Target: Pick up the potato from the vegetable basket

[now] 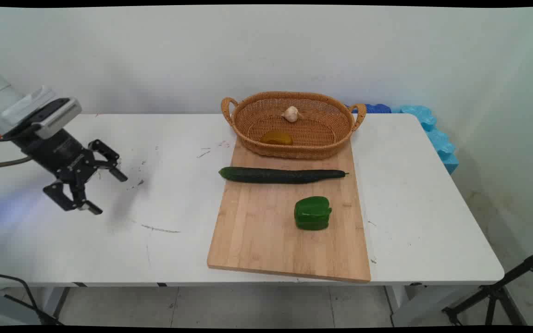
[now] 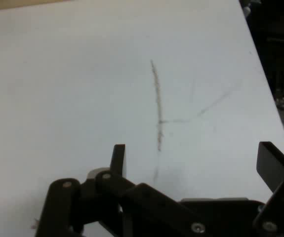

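Main view: gripper (image 1: 107, 193) hanging over the left part of the white worktop (image 1: 164, 249), fingers spread wide and holding nothing, pointed down and to the right. Nearest to it only bare, scuffed surface, with a grey scratch (image 1: 160, 229) just to its lower right. Well apart to the right, a wooden cutting board (image 1: 257, 231) lying flat, its near edge close to the worktop's front edge. On the board's far end, a wicker basket (image 1: 336, 138) with two handles, containing a garlic bulb (image 1: 291, 114) towards the back and a brownish-yellow lump (image 1: 276, 137) towards the front. Just in front of the basket, a cucumber (image 1: 282, 175) laid across the board. Nearer still, a green pepper (image 1: 312, 213), apart from the cucumber. Blue foam (image 1: 435, 134) behind the worktop's far right corner.

Hand view: two black fingers (image 2: 118, 159) set far apart, nothing between them. Below, white worktop marked by a long grey scratch (image 2: 156, 103) and fainter lines crossing it.
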### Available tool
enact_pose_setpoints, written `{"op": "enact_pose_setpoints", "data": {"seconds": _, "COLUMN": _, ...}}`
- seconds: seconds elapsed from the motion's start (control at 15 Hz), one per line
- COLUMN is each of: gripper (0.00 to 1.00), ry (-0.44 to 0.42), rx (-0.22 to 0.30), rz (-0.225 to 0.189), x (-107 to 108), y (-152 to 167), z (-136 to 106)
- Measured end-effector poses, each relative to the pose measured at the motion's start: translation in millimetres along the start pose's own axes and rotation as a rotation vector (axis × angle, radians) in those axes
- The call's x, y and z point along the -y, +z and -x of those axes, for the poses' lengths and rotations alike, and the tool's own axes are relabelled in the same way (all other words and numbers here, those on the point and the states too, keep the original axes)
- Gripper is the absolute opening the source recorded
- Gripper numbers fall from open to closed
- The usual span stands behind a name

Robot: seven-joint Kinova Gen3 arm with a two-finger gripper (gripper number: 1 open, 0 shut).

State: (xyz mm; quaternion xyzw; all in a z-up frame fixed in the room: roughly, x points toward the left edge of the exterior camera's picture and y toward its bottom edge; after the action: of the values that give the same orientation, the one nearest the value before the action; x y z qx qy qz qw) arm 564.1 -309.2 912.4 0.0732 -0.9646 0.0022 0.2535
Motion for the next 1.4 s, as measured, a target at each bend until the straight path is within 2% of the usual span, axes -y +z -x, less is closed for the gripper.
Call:
{"op": "enact_pose_setpoints", "data": {"seconds": 0.33, "gripper": 1.00, "ry": -0.028, "rx": -0.007, "rz": -0.055, "x": 23.8, "y": -0.5, "z": -31.7}}
{"op": "enact_pose_setpoints", "data": {"seconds": 0.67, "gripper": 1.00, "ry": -0.047, "rx": -0.015, "rz": -0.129, "x": 60.1, "y": 2.5, "z": -72.0}}
{"op": "enact_pose_setpoints", "data": {"seconds": 1.0, "gripper": 1.00, "ry": -0.038, "rx": -0.020, "rz": -0.205, "x": 106.5, "y": 11.7, "z": -120.6}}
{"op": "enact_pose_setpoints", "data": {"seconds": 1.4, "gripper": 1.00, "ry": -0.023, "rx": -0.021, "rz": -0.268, "x": 163.3, "y": 34.1, "z": -177.6}}
